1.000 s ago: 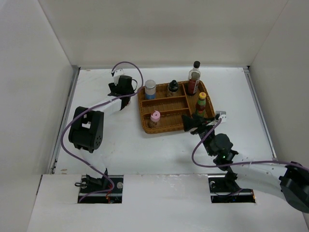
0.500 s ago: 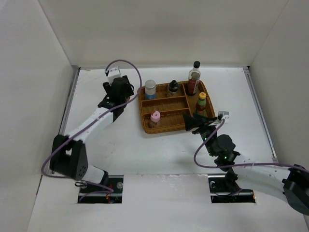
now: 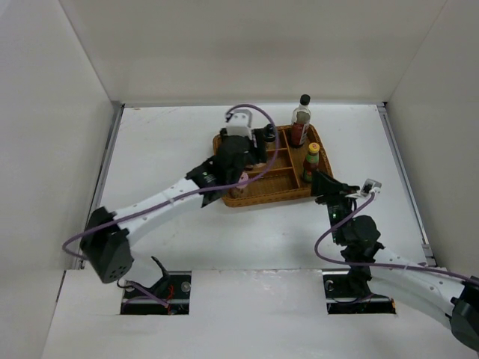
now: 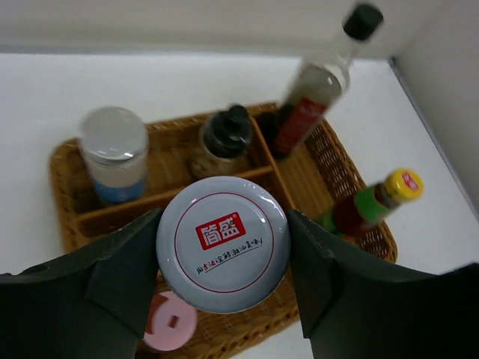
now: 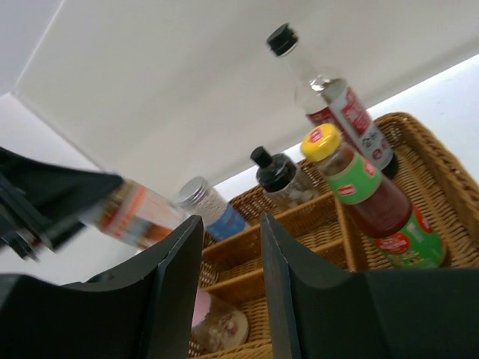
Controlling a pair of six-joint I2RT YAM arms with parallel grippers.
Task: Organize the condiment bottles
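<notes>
My left gripper is shut on the squat jar with the patterned white lid and holds it above the wicker basket. In the basket stand the silver-lidded jar, the black-lidded jar, the tall black-capped bottle, the yellow-capped bottle and the pink-lidded jar. In the top view the left gripper hides the held jar and the silver jar. My right gripper is open and empty, just off the basket's front right corner.
The basket has dividers forming several compartments; the middle strip under the left gripper holds nothing. White walls enclose the table on three sides. The left arm stretches diagonally from the near left across to the basket.
My left arm has swung from the table left of the basket to above its middle, carrying the white-lidded jar. My right gripper has drawn back to the right from the basket's front edge.
</notes>
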